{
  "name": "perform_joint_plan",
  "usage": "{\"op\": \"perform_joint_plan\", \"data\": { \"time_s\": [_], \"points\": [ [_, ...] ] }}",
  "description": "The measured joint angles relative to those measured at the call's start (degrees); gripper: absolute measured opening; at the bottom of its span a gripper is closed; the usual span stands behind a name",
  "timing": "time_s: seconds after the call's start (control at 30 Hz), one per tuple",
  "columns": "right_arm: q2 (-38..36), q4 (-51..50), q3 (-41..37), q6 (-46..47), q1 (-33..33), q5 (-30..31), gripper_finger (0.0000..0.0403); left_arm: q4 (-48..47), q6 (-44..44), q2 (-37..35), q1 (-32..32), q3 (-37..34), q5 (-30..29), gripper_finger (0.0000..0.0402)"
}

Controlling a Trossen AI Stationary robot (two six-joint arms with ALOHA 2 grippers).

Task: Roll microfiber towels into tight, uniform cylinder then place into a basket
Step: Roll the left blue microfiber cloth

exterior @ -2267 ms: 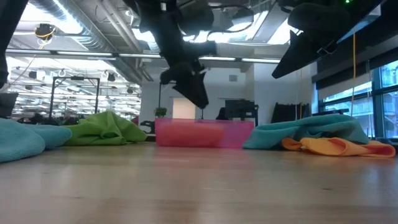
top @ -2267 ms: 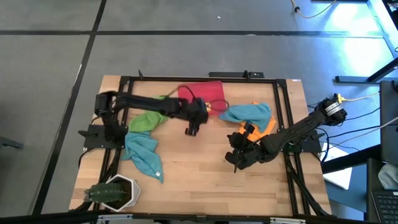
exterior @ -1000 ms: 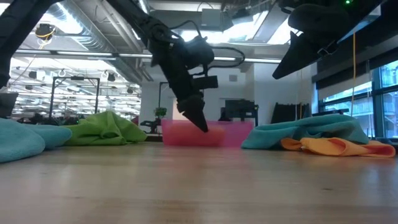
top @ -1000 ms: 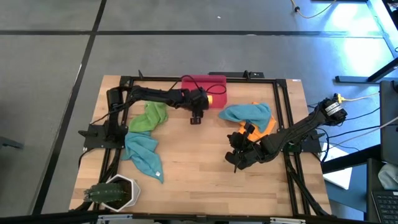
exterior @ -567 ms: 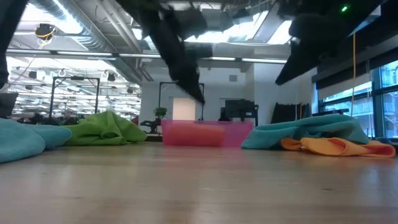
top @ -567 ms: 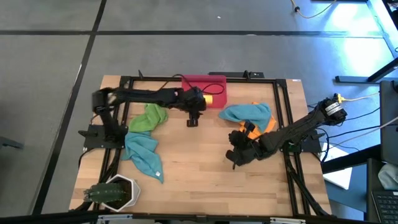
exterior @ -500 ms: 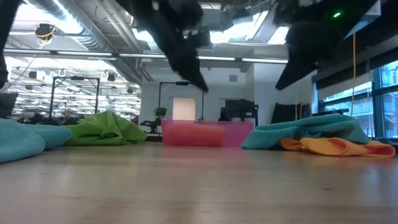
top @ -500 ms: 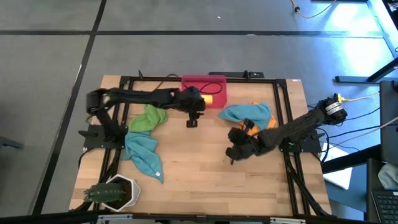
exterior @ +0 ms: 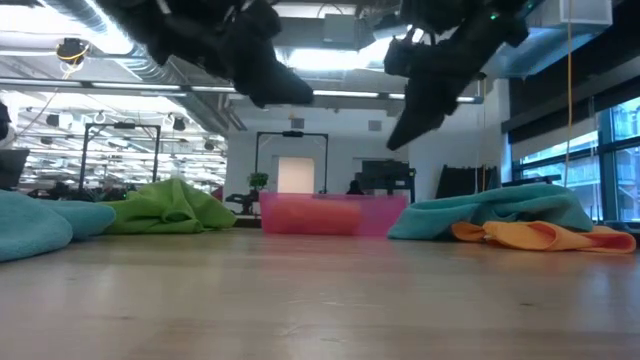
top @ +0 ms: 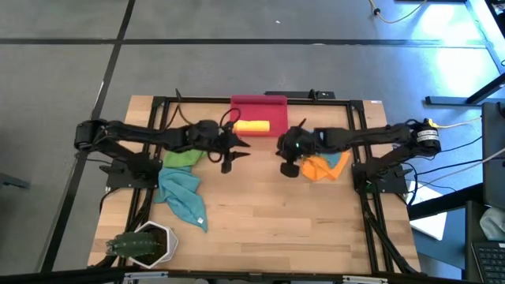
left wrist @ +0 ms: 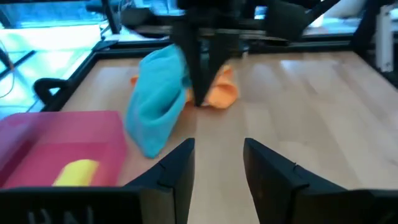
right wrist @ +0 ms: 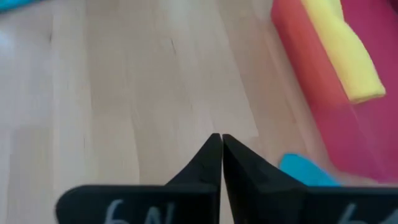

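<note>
A teal towel [top: 183, 195] and a green towel [top: 182, 156] are seen at near left. Mid-surface, the left gripper [top: 230, 153] is held empty with jaws apart; the right gripper [top: 287, 163], jaws together, is beside teal and orange towels [top: 319, 167]. Farthest, a yellow roll [top: 252, 125] lies in the basket [top: 258, 105].

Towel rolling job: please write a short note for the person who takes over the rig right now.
Left gripper: open, empty, above bare wood in front of the basket.
Right gripper: shut, empty, raised beside the teal towel that lies over the orange towel.
Done: the yellow towel lies rolled in the basket.
Left: four towels, all unrolled. The green towel and the second teal towel lie on the left side of the table, the teal and orange pair on the right.
</note>
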Motion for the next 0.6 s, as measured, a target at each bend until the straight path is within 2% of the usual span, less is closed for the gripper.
{"op": "perform_joint_plan", "data": {
  "time_s": [0.13, 0.23, 0.43, 0.53, 0.6],
  "points": [
    [1.9, 1.5, 0.0, -0.4, -1.1, -1.3, 0.0019, 2.9, -1.4, -0.4, -3.3, -2.4, -1.1, 0.0128],
    [3.9, 1.6, 0.0, -1.7, -1.4, -1.5, 0.0036, 2.8, -0.3, -0.3, -5.0, -2.8, -2.5, 0.0128],
    [8.8, 1.1, 0.0, -1.5, -3.5, -1.4, 0.0126, 5.2, -1.3, -0.3, -5.9, -2.8, -4.1, 0.0128],
    [11.2, 0.8, 0.0, -1.3, -4.5, 1.9, 0.0165, 5.2, -1.5, -0.3, -6.1, -2.8, -4.1, 0.0128],
    [12.6, 0.4, 0.0, -1.4, -5.2, 4.0, 0.0178, 5.3, -1.5, -0.3, -6.3, -2.8, -4.1, 0.0128]
  ]
}}
